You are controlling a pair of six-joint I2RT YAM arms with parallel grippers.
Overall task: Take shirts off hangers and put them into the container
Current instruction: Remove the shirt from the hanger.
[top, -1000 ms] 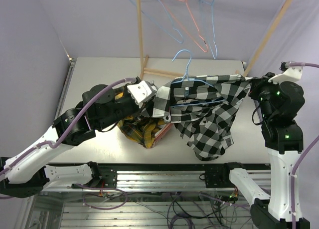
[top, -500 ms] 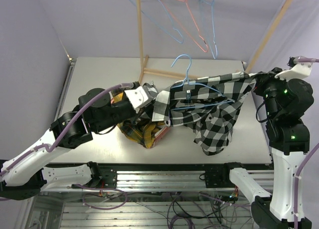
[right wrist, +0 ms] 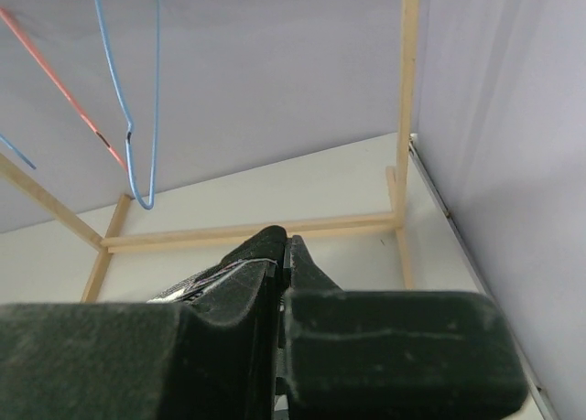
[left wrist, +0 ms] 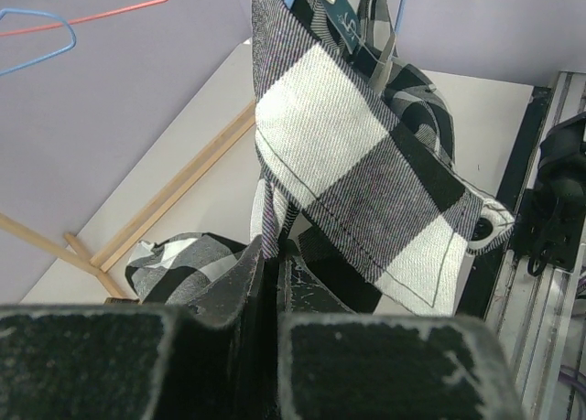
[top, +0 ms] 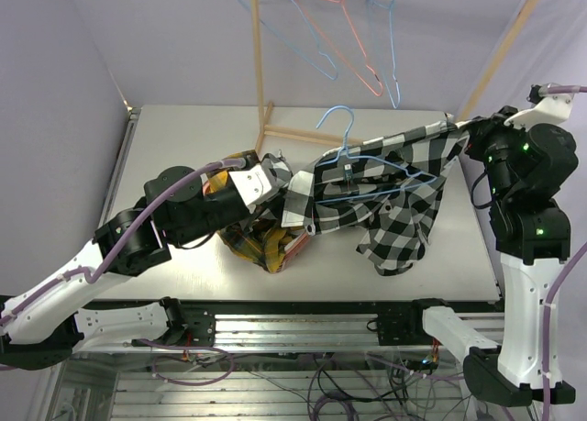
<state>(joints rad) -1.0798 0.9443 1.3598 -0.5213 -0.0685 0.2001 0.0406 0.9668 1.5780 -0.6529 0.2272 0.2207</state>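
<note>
Top external, tabletop [top: 183, 137]: pale grey, with the wooden rack [top: 258, 63] standing at its far edge. Only this view takes in both arms at once.
Checked shirt [top: 394, 210]: black-and-white, strung in the air between the two arms, its lower part hanging toward the tabletop on the right.
Container [top: 297, 246]: just a salmon sliver shows, under a heap topped by the yellow plaid shirt [top: 249, 242], close by the left arm. Neither wrist view shows it.
Spare hangers [top: 374, 89]: two blue and one pink-red, hooked on the rack's top bar.
Blue hanger [top: 345, 146]: inside the checked shirt, hook poking up.
Left gripper [left wrist: 272, 255]: pinched on the shirt's edge, seen from the left wrist and from above.
Right gripper [right wrist: 282, 246]: jaws pressed together in its wrist view, a scrap of checked cloth at their tips. From above, the shirt runs taut to it.
</note>
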